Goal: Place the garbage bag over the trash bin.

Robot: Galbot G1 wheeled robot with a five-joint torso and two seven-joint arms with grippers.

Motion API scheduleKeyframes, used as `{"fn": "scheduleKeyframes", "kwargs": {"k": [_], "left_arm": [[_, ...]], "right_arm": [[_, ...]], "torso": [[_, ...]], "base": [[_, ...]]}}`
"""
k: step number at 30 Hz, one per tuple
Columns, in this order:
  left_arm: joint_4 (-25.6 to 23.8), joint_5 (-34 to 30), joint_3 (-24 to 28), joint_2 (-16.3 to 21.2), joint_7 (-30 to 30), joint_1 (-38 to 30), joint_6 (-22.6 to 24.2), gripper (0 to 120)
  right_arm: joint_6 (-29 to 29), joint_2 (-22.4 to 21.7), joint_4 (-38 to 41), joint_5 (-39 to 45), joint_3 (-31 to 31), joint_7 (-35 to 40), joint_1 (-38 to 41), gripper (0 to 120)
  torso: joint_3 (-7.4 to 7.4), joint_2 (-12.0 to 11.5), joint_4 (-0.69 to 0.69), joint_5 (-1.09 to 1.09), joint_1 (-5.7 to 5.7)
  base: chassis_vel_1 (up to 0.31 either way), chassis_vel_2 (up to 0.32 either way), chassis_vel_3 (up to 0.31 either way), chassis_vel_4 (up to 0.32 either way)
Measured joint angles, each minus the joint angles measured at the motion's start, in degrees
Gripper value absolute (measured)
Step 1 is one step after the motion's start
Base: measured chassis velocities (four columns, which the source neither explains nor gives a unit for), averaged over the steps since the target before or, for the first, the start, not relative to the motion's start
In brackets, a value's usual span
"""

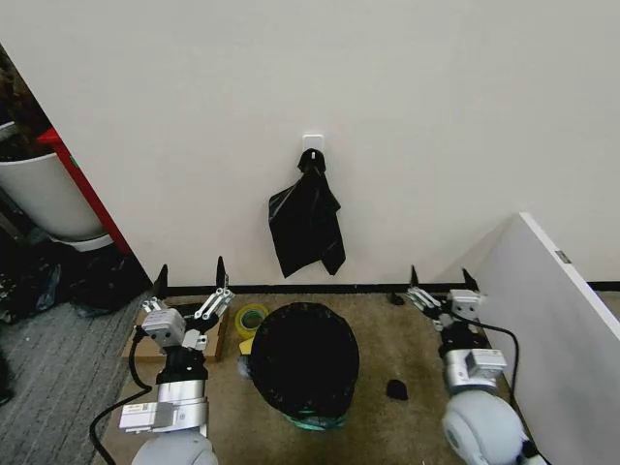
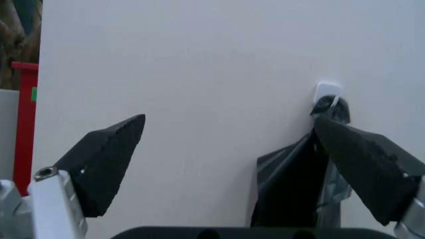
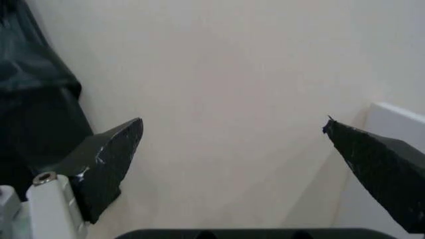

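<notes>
The trash bin (image 1: 312,422) stands on the floor between my arms, showing a strip of pale green low at the front. The garbage bag (image 1: 303,356), glossy and black, covers its mouth and sides. My left gripper (image 1: 191,276) is open to the left of the bin, pointing at the wall; its wrist view shows the left gripper (image 2: 229,124) with jaws wide apart and nothing between them. To the right of the bin, my right gripper (image 1: 441,279) is open too, and its own view has the right gripper (image 3: 232,124) holding nothing.
A bundle of black bags (image 1: 306,225) hangs from a white wall hook (image 1: 312,145) behind the bin. A yellow tape roll (image 1: 253,317) and cardboard (image 1: 145,347) lie at left. A white panel (image 1: 557,291) borders the right. A white tub with red frame (image 1: 44,194) is far left.
</notes>
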Motion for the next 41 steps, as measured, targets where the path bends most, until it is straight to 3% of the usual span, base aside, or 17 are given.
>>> {"fn": "scheduleKeyframes", "kwargs": {"k": [5,10,14,22,41], "left_arm": [[1.4,-1.4,-0.5,1.9,-1.0,-0.5,0.5,100],[2.2,-1.5,0.4,1.6,-1.0,-1.1,0.8,100],[2.8,-1.2,0.8,1.2,-0.6,-0.9,0.8,100],[2.4,-0.8,0.6,1.2,-1.5,0.9,1.7,100],[0.8,-0.7,0.8,0.5,-2.0,2.1,2.1,100]], "right_arm": [[9.2,4.9,-2.9,3.2,7.0,-19.8,-3.5,100],[14.2,7.1,-3.4,3.6,10.7,-30.5,-6.3,100],[14.5,7.4,-2.5,4.1,11.1,-29.7,-7.4,100],[11.7,8.4,0.8,3.4,8.2,-18.7,-7.2,100],[12.1,6.9,1.8,3.2,6.9,-17.7,-6.4,100]], "torso": [[0.0,0.0,0.0,0.0,0.0],[0.0,0.0,-0.01,-0.01,0.0],[0.0,0.0,-0.01,-0.01,0.0],[0.0,0.0,0.0,0.01,0.0],[0.01,0.0,0.0,0.01,0.0]], "base": [[0.0,0.0,0.0,0.0],[0.0,0.0,0.0,0.0],[0.0,0.0,0.0,0.0],[0.0,0.0,0.0,0.0],[0.0,0.0,0.0,0.0]]}}
